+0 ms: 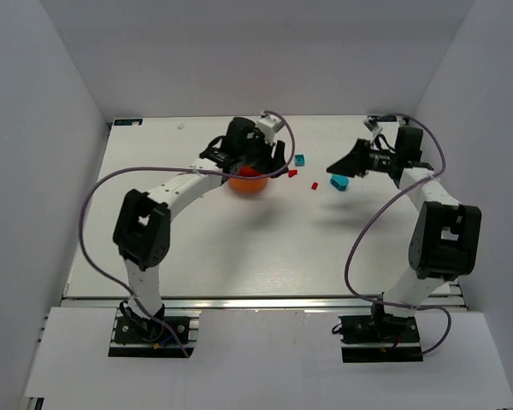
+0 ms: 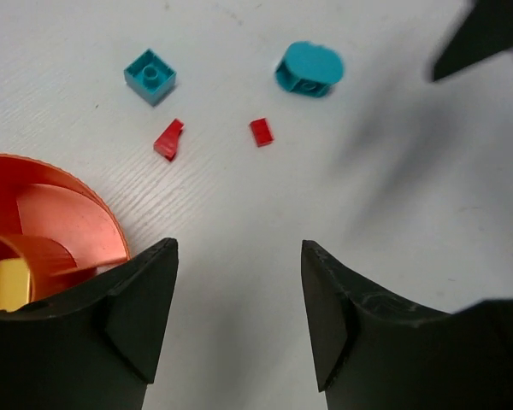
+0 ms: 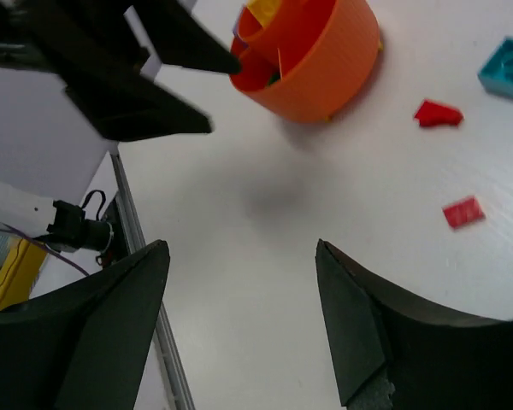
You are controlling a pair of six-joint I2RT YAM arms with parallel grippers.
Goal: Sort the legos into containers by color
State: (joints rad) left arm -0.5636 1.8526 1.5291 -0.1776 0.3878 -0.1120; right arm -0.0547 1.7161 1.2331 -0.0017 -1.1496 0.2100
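The sorting looks partly done. The orange bowl [image 1: 255, 188] already holds a yellow brick [image 2: 4, 286] in one wedge. Four pieces lie loose on the desk [image 1: 239, 248] near its right side: a square cyan brick [image 2: 150, 76], a rounded cyan brick [image 2: 309, 68], a red wedge [image 2: 169, 140] and a small red plate [image 2: 261, 131]. The left hand [image 2: 239, 299] hovers at the bowl's rim, fingers spread and empty. The right hand [image 3: 239, 316] hangs above the desk near the loose pieces, also spread and empty. Nothing covers those pieces, though the two hands are close together there.
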